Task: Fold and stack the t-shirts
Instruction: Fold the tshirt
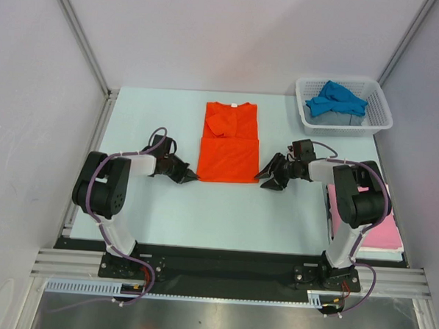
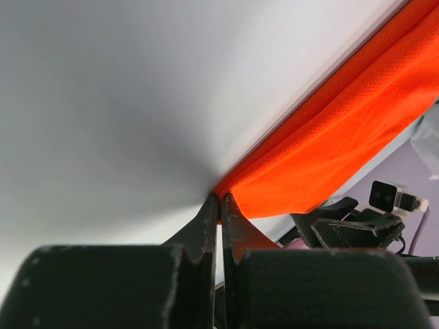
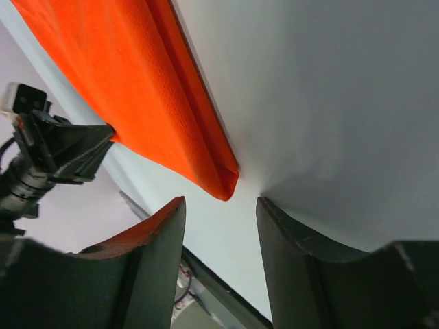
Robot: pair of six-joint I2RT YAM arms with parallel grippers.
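The orange shirt (image 1: 228, 146) lies flat in the middle of the surface (image 1: 165, 213), with its sleeves folded in. It is soft, thin and light, so it will bend and flop when lifted. The two near corners look like the best places to hold it.

The left claw (image 1: 191, 176) is pressed together at the near left corner and seems to pinch it. The right claw (image 1: 267, 178) is about half open. The near right corner lies just in front of its gap, not yet inside.

The blue shirt (image 1: 337, 101) sits bunched in the basket (image 1: 376, 121) at the far right corner. The pink shirt (image 1: 381, 232) lies by the near right edge.
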